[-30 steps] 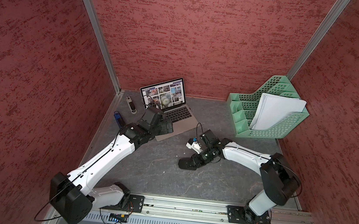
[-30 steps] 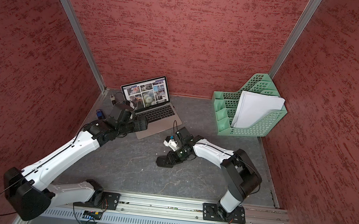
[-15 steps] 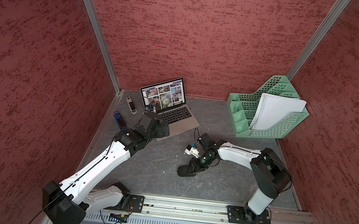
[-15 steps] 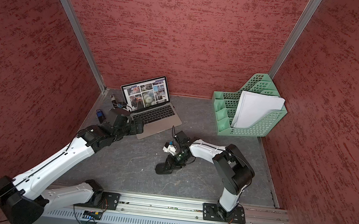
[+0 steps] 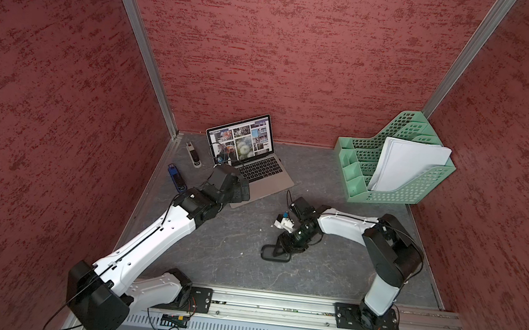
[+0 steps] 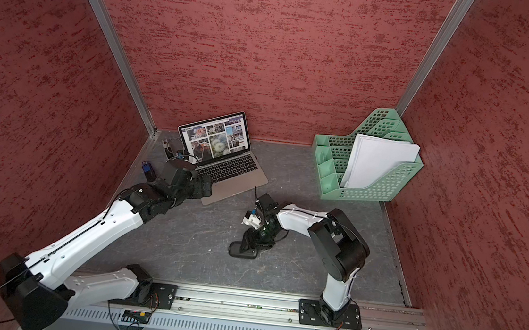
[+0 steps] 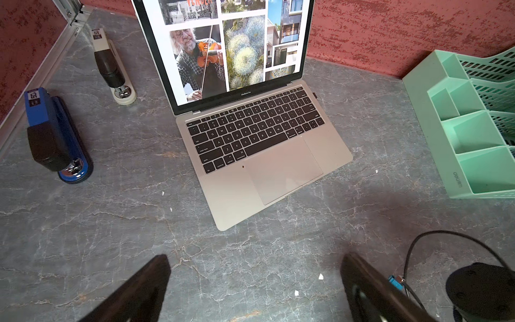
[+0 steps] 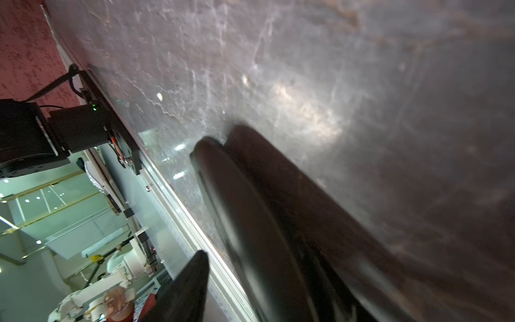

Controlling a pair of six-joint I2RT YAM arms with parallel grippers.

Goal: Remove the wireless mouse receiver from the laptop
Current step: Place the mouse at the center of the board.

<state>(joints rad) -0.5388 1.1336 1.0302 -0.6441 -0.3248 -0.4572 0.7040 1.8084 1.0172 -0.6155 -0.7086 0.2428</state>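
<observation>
Soft even light; right wrist view smeared, tabletop [image 8: 306,117] glaring.

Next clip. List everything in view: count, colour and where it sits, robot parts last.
laptop: 1, silver-grey, open, back of the table, left of centre
wireless mouse receiver: 1, dark, sticking out of the laptop's side edge near the hinge, organiser side
mouse: 1, black, table centre-front
blue-and-black stapler: 1, left of the laptop, by the wall
white-and-black stapler: 1, back left corner
file organiser: 1, mint green, back right
papers: 1 stack, white, standing in the organiser
table: 1, grey marbled
walls: 3, red
left claw: 1, black, open, before the laptop
right claw: 1, black, at the mouse, grip unclear
</observation>
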